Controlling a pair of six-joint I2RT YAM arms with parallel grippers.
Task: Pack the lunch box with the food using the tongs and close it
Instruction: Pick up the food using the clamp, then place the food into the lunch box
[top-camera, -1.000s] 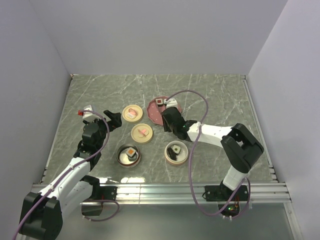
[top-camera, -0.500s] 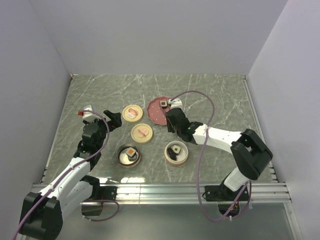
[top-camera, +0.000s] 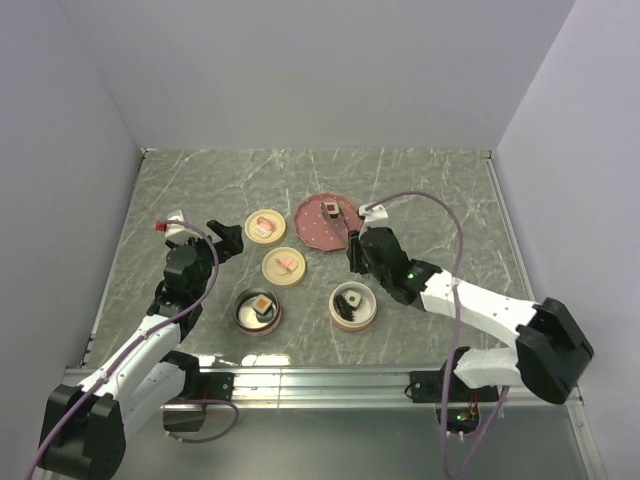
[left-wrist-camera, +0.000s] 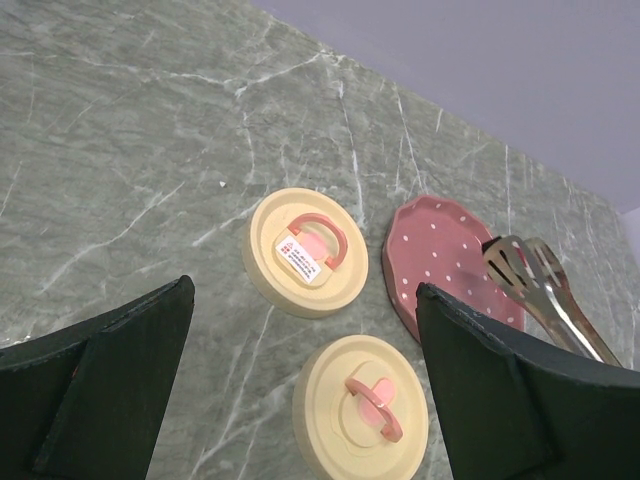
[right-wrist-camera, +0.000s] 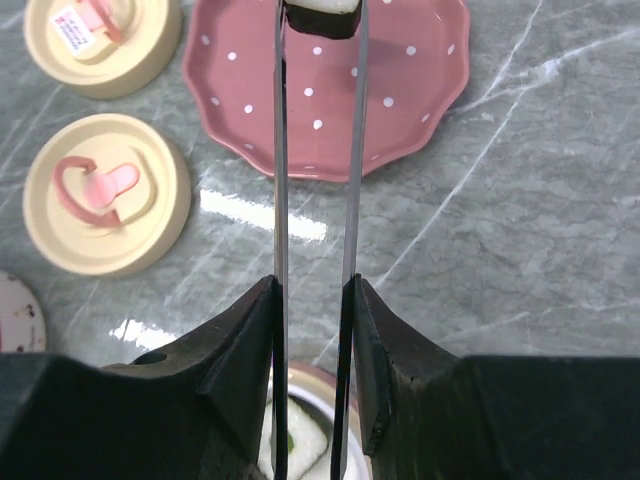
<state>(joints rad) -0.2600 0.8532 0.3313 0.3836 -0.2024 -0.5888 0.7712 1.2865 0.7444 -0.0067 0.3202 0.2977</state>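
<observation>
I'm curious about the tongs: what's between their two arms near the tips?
A dark-sided food piece between the tongs, over the pink plate, in the right wrist view.

Bright, even light — mild glare

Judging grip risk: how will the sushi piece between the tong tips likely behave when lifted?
The food piece is small and blocky, so probably light and unlikely to roll. The tongs have slim, smooth arms touching only its sides, so it may slip or twist.
</observation>
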